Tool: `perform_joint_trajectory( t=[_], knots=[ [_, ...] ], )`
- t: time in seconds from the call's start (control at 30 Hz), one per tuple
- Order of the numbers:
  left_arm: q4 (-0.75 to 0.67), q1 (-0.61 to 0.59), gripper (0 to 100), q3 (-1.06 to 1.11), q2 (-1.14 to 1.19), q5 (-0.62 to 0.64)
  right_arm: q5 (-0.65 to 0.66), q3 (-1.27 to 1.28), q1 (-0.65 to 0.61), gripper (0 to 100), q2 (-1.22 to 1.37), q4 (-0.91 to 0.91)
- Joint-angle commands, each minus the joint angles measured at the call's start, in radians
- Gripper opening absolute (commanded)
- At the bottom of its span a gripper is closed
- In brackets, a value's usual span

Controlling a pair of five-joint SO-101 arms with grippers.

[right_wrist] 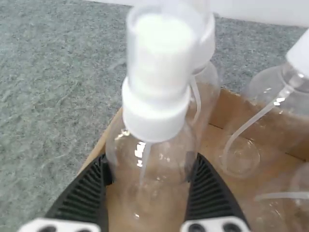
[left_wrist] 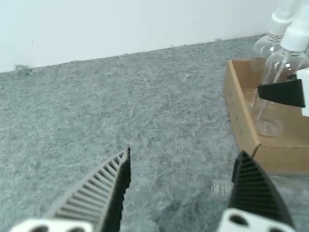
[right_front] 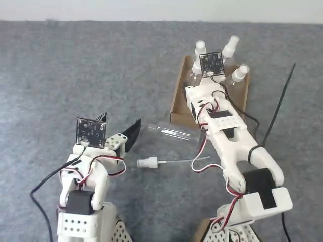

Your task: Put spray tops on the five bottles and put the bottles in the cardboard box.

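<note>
The cardboard box sits at the far right and holds several upright clear bottles with white spray tops. My right gripper is inside the box, shut on one capped bottle that stands against the box's left wall. A clear bottle without a top lies on the carpet just in front of the box. A loose spray top with its long tube lies nearer the arms. My left gripper hangs open left of the lying bottle, with nothing between its fingers.
Grey carpet covers the table. A thin black cable runs past the box's right side. The right arm's body lies over the near part of the box. The box and its bottles show in the left wrist view.
</note>
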Motion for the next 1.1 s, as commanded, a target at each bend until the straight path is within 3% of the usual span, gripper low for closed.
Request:
perform_joint_trajectory(
  t=[0.0, 0.37, 0.67, 1.07],
  knots=[
    [-0.028, -0.008, 31, -0.007, -0.012, 0.008, -0.009, -0.011, 0.002, 0.7, -0.013, -0.019],
    [-0.028, -0.008, 31, -0.005, -0.012, 0.008, -0.009, -0.009, 0.002, 0.8, -0.015, 0.001],
    [-0.028, -0.008, 31, -0.005, -0.012, 0.008, -0.009, -0.009, 0.002, 18.6, -0.015, 0.016],
    [-0.028, -0.008, 31, -0.005, -0.012, 0.008, -0.011, -0.009, -0.035, 19.5, -0.016, 0.016]
  ],
)
